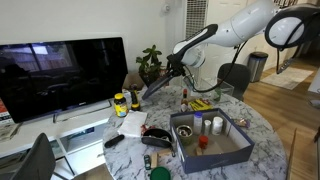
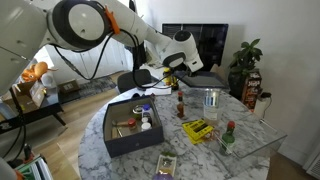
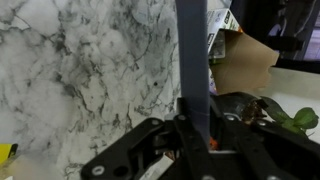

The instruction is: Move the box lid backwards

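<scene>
Wrist view has my hand (image 3: pixel 195 122) clenched on the lid (image 3: pixel 194 50). The lid is a dark slab seen edge-on, running straight away from between my fingers, with the marbled tabletop (image 3: pixel 90 70) below it. In an exterior view the lid (image 1: pixel 154 88) slopes down from my hand (image 1: pixel 171 70), held in the air and well apart from the box (image 1: pixel 215 156). In an exterior view my hand (image 2: pixel 168 69) carries the lid (image 2: pixel 140 80) above and beyond the box (image 2: pixel 125 142), touching neither it nor the tabletop. The box stands open with small bottles inside. A yellow packet (image 2: pixel 197 128) lies just beside the box.
</scene>
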